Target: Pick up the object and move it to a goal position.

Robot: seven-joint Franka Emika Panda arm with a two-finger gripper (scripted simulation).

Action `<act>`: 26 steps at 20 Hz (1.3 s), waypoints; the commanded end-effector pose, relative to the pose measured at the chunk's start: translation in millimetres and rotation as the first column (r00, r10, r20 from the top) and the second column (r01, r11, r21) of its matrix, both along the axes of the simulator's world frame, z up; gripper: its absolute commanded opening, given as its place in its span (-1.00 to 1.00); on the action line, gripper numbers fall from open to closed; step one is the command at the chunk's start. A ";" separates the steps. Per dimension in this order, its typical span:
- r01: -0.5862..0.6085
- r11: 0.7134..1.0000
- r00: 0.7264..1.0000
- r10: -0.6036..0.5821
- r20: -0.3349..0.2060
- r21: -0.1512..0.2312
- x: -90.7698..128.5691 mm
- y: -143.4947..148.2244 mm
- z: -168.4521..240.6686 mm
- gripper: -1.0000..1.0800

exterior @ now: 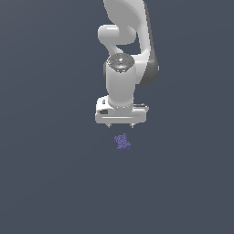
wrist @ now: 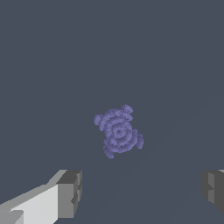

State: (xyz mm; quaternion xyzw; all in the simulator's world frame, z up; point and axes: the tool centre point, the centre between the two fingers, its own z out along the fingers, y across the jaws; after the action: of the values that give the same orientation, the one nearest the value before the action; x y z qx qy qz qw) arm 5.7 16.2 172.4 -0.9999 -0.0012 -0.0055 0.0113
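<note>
The pincer (exterior: 121, 125) is held wide apart and empty. The object (exterior: 122, 142) lies just below it, apparently slightly off-centre; if lowered unaligned, the clump could be nudged aside.

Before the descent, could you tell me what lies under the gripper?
Under the open gripper lies only the purple-blue clump, resting on the plain grey floor, untouched between the spread fingers. The clump's underside is hidden.
</note>
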 end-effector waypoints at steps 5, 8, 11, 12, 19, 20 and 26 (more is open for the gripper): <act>-0.018 1.000 1.000 0.018 -0.004 0.000 -1.2 3.5 -1.4 0.92; -0.051 0.999 0.999 0.051 -0.013 0.000 -3.7 10.3 -3.7 0.92; -0.072 0.997 0.997 0.072 -0.020 0.000 -6.0 15.4 -4.4 0.92; -0.075 0.997 0.997 0.075 -0.021 0.001 -6.5 16.3 -4.3 0.92; -0.087 0.996 0.996 0.087 -0.020 -0.001 -4.8 15.5 -8.2 0.92; -0.095 0.995 0.995 0.095 -0.020 -0.002 -4.0 15.4 -10.3 0.92; -0.171 0.985 0.985 0.171 -0.016 -0.010 3.3 14.2 -32.1 0.92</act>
State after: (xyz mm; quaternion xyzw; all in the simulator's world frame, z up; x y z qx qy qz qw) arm 7.2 30.8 147.1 -0.9971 -0.0757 0.0033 0.0073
